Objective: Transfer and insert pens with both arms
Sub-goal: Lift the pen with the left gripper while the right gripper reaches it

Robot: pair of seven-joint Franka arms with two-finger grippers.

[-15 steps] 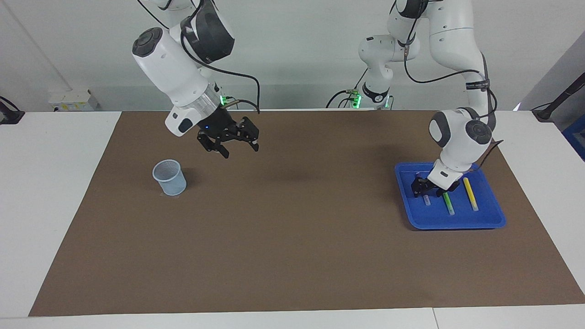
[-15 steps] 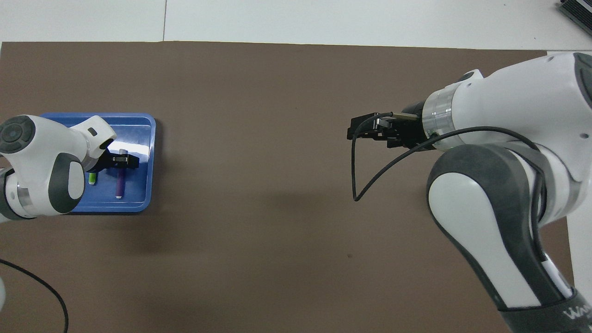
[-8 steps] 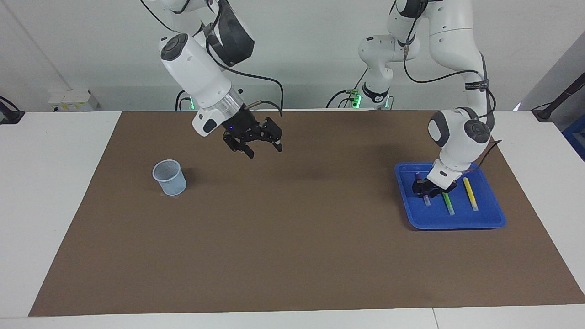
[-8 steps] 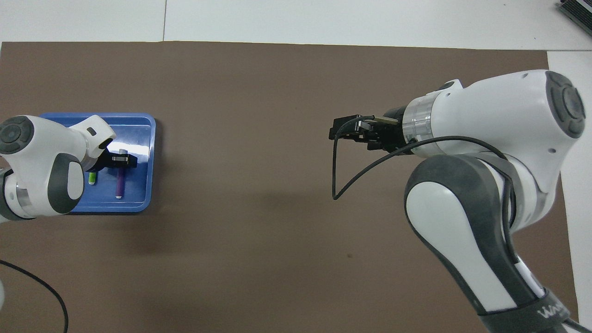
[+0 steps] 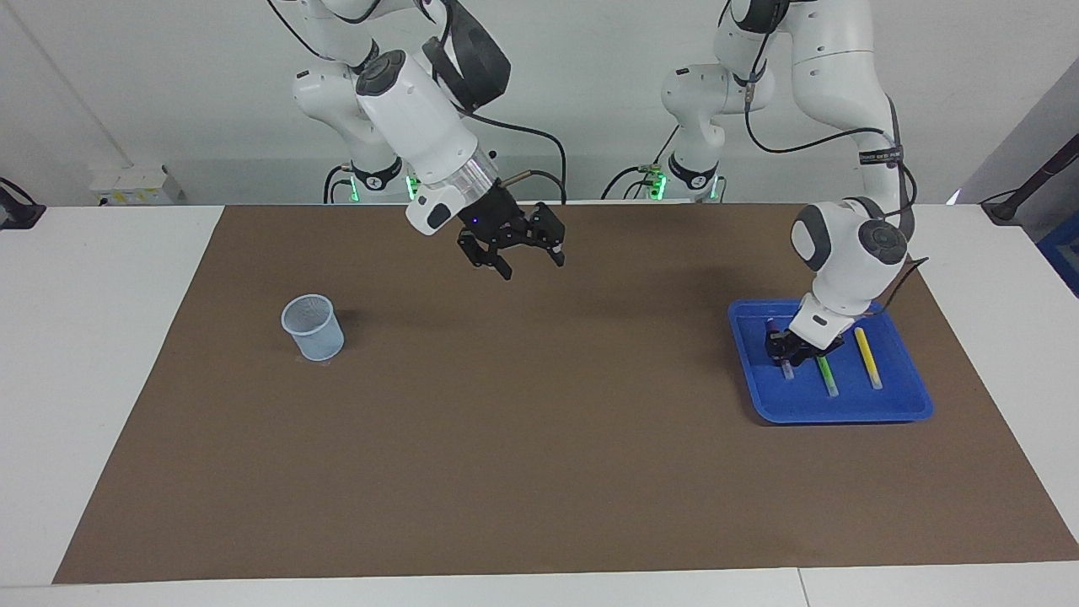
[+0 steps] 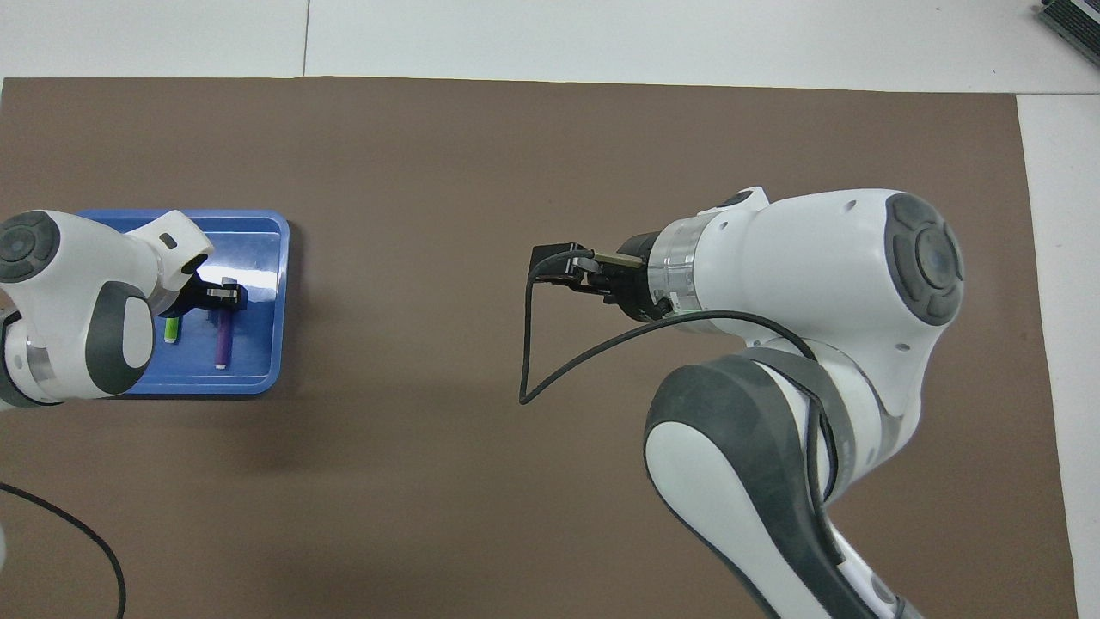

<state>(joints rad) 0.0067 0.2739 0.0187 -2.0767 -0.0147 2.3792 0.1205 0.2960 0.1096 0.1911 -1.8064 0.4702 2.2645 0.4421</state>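
3 pens in blue tray (image 5: pixel 902 410) at L arm's end: purple pen (image 6: pixel 223 340), green pen (image 5: pixel 827 376), yellow pen (image 5: pixel 867 357). L gripper (image 5: pixel 788 348) is down in tray pointing almost straight down, fingers clamped on purple pen. R gripper (image 5: pixel 529 256) is up over bare brown mat (image 5: pixel 539 472) mid-table, arm angled toward L end, fingers apart; pale mesh cup (image 5: pixel 313 327) sits toward R arm's end.
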